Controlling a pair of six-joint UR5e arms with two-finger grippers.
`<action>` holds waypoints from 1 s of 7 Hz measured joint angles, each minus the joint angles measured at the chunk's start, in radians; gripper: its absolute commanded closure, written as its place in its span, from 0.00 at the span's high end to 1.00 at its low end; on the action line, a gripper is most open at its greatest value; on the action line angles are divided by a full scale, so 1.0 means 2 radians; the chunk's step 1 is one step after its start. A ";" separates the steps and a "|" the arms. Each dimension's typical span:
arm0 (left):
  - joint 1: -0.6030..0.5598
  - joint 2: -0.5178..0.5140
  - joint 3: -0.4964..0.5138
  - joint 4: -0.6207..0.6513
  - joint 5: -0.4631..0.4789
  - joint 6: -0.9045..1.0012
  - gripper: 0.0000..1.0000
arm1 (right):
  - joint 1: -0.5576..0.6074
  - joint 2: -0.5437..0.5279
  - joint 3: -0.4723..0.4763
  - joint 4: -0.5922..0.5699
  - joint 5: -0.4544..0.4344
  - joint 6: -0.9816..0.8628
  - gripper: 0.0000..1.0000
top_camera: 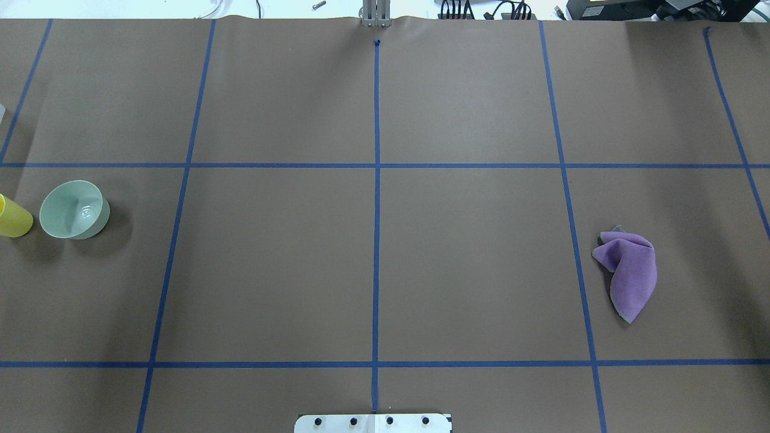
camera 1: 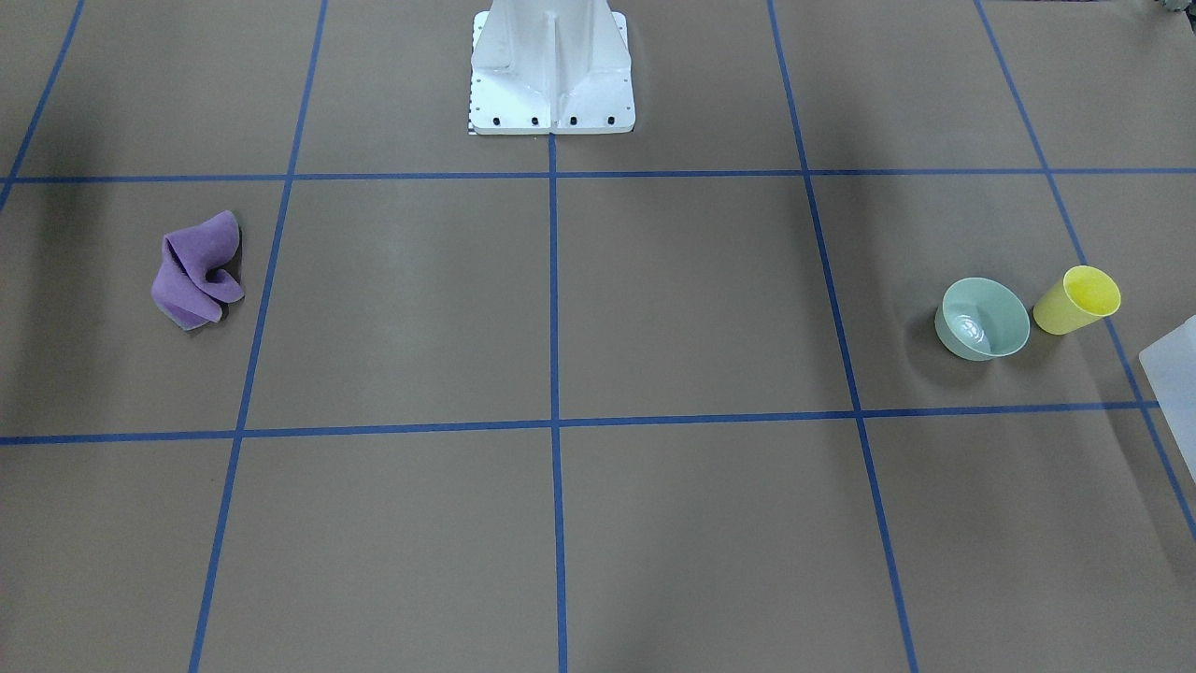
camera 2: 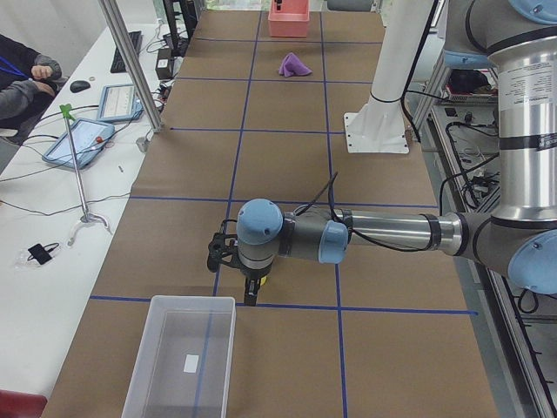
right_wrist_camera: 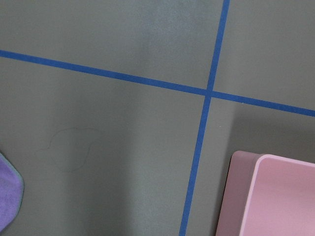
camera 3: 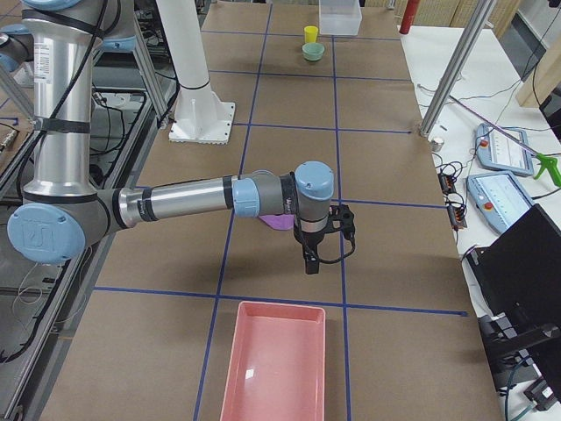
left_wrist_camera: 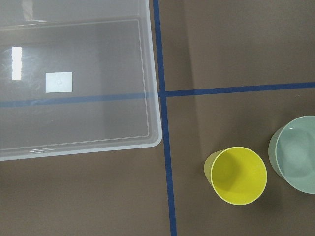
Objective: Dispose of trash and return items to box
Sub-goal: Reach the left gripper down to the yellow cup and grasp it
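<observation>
The yellow cup [camera 1: 1076, 301] stands upright next to the mint-green bowl [camera 1: 982, 318] on the brown table. Both show from above in the left wrist view, cup [left_wrist_camera: 238, 175] and bowl [left_wrist_camera: 295, 153]. The frosted white box [left_wrist_camera: 74, 78] lies empty just beyond them, apart from both. A crumpled purple cloth [top_camera: 628, 273] lies on the other side of the table. My left gripper [camera 2: 252, 299] hangs above the cup and bowl, near the box [camera 2: 181, 357]. My right gripper [camera 3: 308, 266] hangs beside the cloth [camera 3: 279, 223]. I cannot tell whether either gripper is open or shut.
A pink tray [camera 3: 276, 360] sits at the table end near my right gripper, and its corner shows in the right wrist view [right_wrist_camera: 275, 196]. The white robot base [camera 1: 551, 70] stands at mid table edge. Blue tape lines grid the table.
</observation>
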 measured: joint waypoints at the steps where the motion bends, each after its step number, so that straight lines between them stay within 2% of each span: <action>1: 0.000 0.002 -0.003 0.001 0.000 0.001 0.99 | 0.000 0.000 0.001 0.000 0.000 0.000 1.00; 5: 0.000 0.001 -0.035 0.002 -0.001 0.001 0.99 | -0.004 0.004 0.015 0.002 -0.001 0.002 1.00; 7: 0.001 -0.025 -0.028 0.002 -0.001 -0.003 0.99 | -0.006 0.009 0.018 0.016 -0.003 0.006 1.00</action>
